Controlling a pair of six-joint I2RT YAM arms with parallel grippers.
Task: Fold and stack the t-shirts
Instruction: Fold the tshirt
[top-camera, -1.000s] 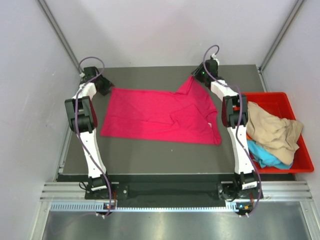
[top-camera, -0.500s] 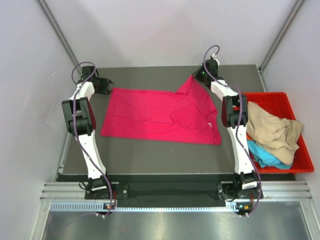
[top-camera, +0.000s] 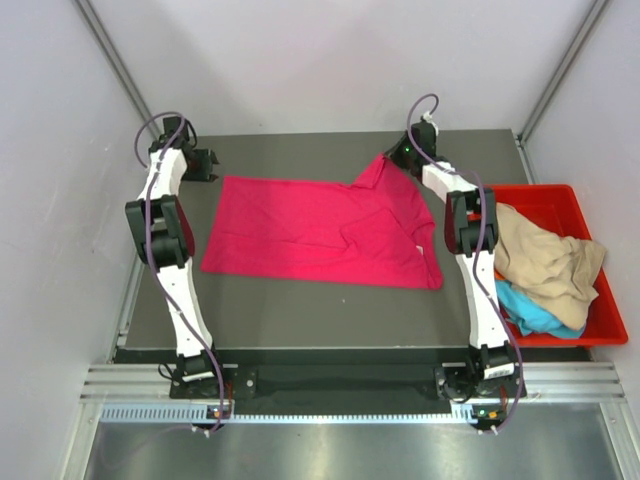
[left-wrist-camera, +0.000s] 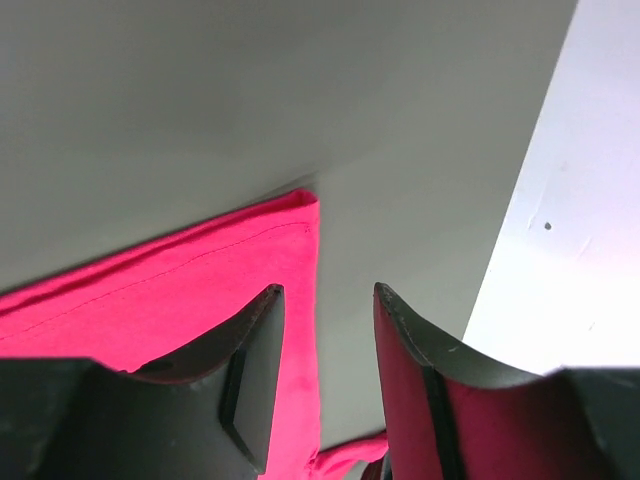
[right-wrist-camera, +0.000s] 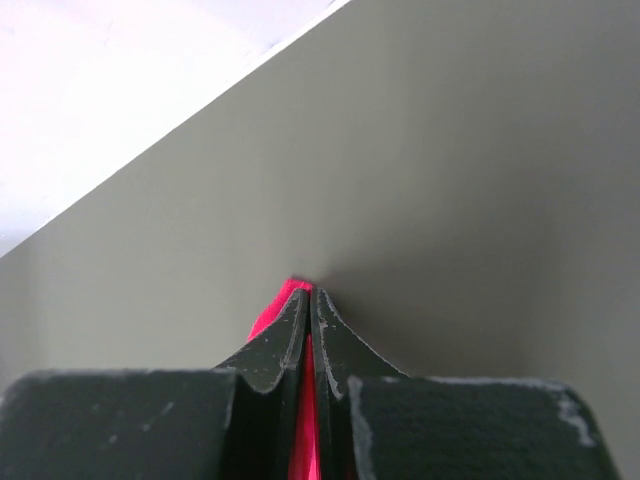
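**Magenta t-shirt (top-camera: 320, 235) spread out, one far corner pinched, near side already folded in.**

The shirt lies mostly flat across the middle of the dark table (top-camera: 300, 315), with a few creases toward its right side. The right gripper (top-camera: 403, 152) is clamped tight on the far right corner, and pink cloth shows between its closed fingers in the wrist view. The left gripper (top-camera: 200, 163) hovers at the far left corner with its jaws partway apart; the hem lies under them, ungripped. No stack exists. A tan t-shirt (top-camera: 545, 260) and a turquoise t-shirt (top-camera: 530, 308) lie crumpled in the red bin (top-camera: 606, 300) at the table's right side. By my reading the task is at an early stage, with the rest of this shirt's folding and the others left to do.
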